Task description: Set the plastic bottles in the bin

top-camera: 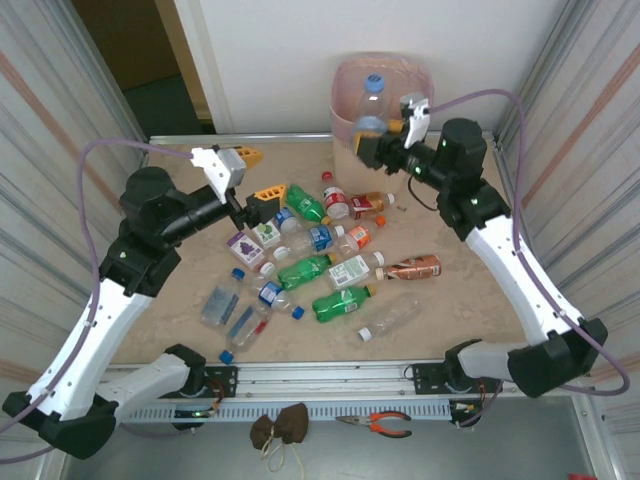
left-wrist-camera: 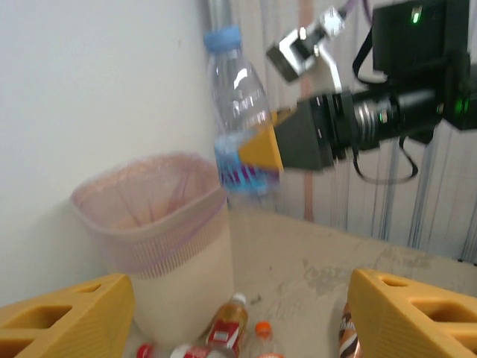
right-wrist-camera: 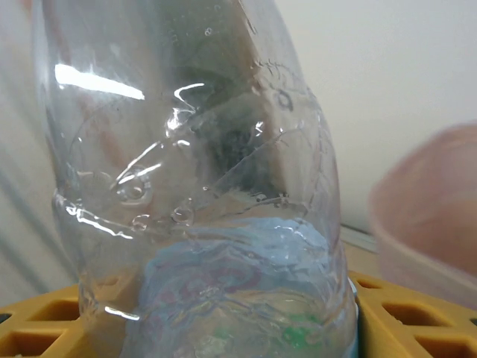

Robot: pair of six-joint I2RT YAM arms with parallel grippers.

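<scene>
1. Over the bin point(top-camera: 345, 95), your right gripper point(top-camera: 380, 132) clamps a clear bottle point(top-camera: 372, 100); other bottles point(top-camera: 320, 265) lie on the table point(top-camera: 450, 300).
2. Left wrist: your left gripper point(left-wrist-camera: 238, 317) gapes wide, empty; the clear bottle looks near the bin's edge, so it may bounce out.
3. Right wrist: the grip sits low; the clear bottle may tip.

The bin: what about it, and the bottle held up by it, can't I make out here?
- The bin's inside: in the left wrist view its own wall hides it; in the top view the bottle and right gripper cover part of the opening.
- The bottle's cap: cut off by the top edge in the right wrist view.
- The bottle's label: blurred in both wrist views, unreadable.
</scene>
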